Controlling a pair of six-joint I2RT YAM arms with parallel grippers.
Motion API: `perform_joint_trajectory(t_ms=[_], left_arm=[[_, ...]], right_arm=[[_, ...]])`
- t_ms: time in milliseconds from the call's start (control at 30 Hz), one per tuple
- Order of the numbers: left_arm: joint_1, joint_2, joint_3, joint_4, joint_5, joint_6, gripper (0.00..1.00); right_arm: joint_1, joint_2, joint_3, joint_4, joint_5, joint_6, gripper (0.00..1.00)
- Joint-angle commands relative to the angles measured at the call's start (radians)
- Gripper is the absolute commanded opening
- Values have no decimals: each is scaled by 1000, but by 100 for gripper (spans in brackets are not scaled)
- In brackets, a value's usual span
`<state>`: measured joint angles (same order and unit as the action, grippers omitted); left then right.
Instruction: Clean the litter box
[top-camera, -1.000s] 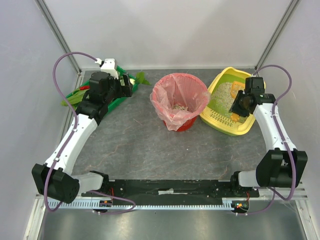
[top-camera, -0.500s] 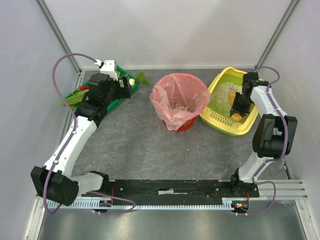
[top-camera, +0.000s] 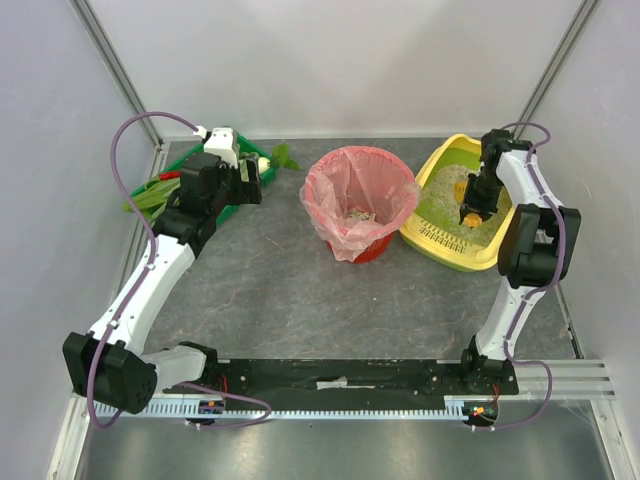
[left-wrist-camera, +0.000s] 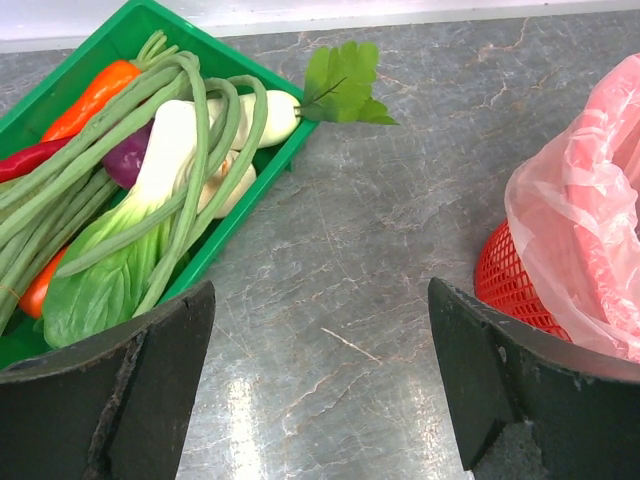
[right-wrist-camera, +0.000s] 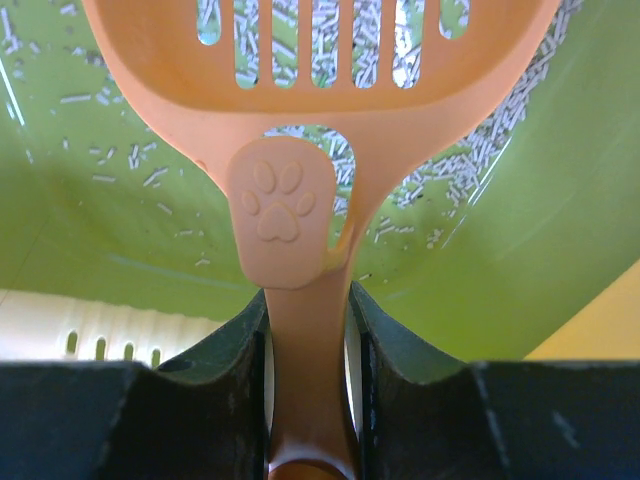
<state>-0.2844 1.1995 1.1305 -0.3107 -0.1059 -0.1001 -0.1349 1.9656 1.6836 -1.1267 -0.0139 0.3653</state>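
Observation:
The yellow litter box (top-camera: 452, 242) sits at the back right, lime-green inside (right-wrist-camera: 120, 230), with pale litter (top-camera: 448, 184). My right gripper (top-camera: 474, 206) is over the box and shut on the handle of an orange slotted litter scoop (right-wrist-camera: 300, 210) with a paw print; the scoop's head points into the litter. My left gripper (left-wrist-camera: 320, 390) is open and empty, high over the grey table between the green vegetable tray and the red basket.
A red basket (top-camera: 361, 203) lined with a pink bag, some litter inside, stands mid-table; it also shows in the left wrist view (left-wrist-camera: 560, 240). A green tray (left-wrist-camera: 250, 190) of vegetables lies at the back left. Cage posts and walls stand behind.
My right arm has folded over the litter box, lowering the scoop toward the litter. The left gripper has shifted slightly.

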Motion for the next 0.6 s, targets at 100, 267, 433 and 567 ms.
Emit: perform_joint_trajectory(t_ms=[100, 267, 433, 567], left_arm=[[5, -18, -5, 50, -29, 53, 94], [5, -12, 6, 42, -28, 62, 94], [5, -11, 26, 28, -43, 83, 95], [5, -3, 35, 25, -46, 91, 95]], right_arm=[[-5, 111, 129, 1, 55, -5, 0], [-2, 159, 133, 64, 74, -17, 0], [-2, 167, 79, 125, 109, -23, 0], [-2, 154, 16, 199, 114, -20, 0]])
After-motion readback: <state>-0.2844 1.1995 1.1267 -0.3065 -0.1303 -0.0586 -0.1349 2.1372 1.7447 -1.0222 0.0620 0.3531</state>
